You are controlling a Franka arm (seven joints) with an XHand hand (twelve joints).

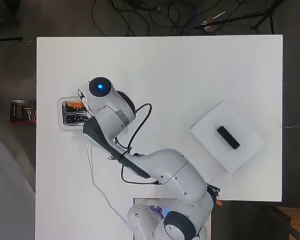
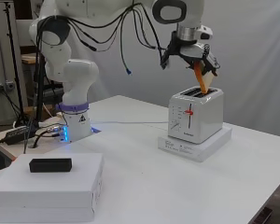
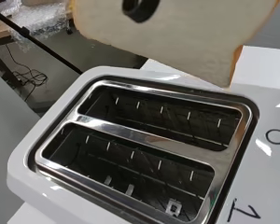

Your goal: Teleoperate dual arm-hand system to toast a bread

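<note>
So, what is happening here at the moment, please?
The robot arm's hand holds a slice of bread in its fingers, tilted, just above the white toaster. In the side view the lower corner of the slice looks to be at the slot opening; the wrist view shows both slots empty, so the bread is not yet inside. The toaster stands on a flat white box. Away from it, a small black block lies on another white box, untouched.

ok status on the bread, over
Hand shut on bread slice, tilted. Its lower edge at the toaster slots, not dropped in. Both slots empty, nothing blocking.
</note>
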